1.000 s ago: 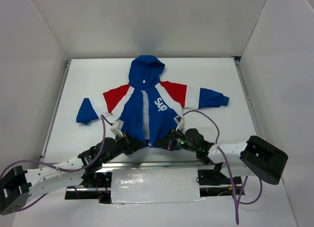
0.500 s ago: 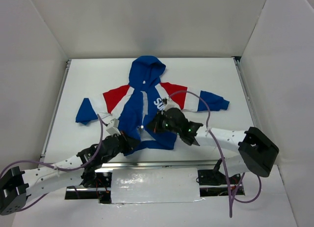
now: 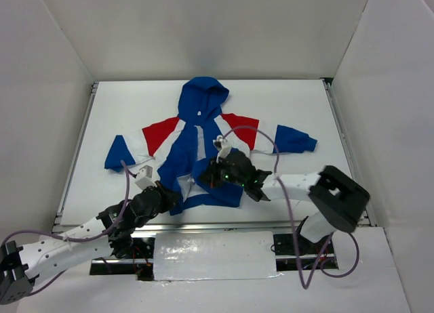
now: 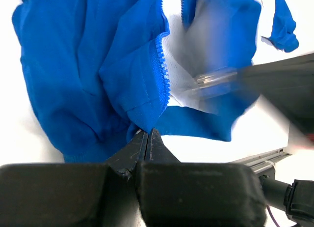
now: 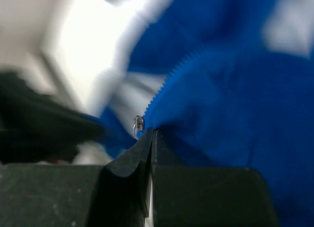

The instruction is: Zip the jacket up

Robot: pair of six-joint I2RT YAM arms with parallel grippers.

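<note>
Jacket [image 3: 196, 120] lies flat mid-bench [image 3: 291, 103], hood away from the arms, front partly open. Left hand [image 3: 178, 193] is pinched tight on the bottom hem by the zipper teeth [image 4: 162, 72]. Right hand [image 3: 210, 172] is clamped on the other blue edge beside the little metal pull [image 5: 139, 124]. No writing readable, right arm [image 3: 298, 184] covers the chest.

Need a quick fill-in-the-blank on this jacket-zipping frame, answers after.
1. The jacket has a blue hood and ___ shoulders.
2. The left tool is ___ on the jacket's bottom hem.
3. The right tool pinches the edge lined with ___ teeth.
Missing: red; shut; zipper.
</note>
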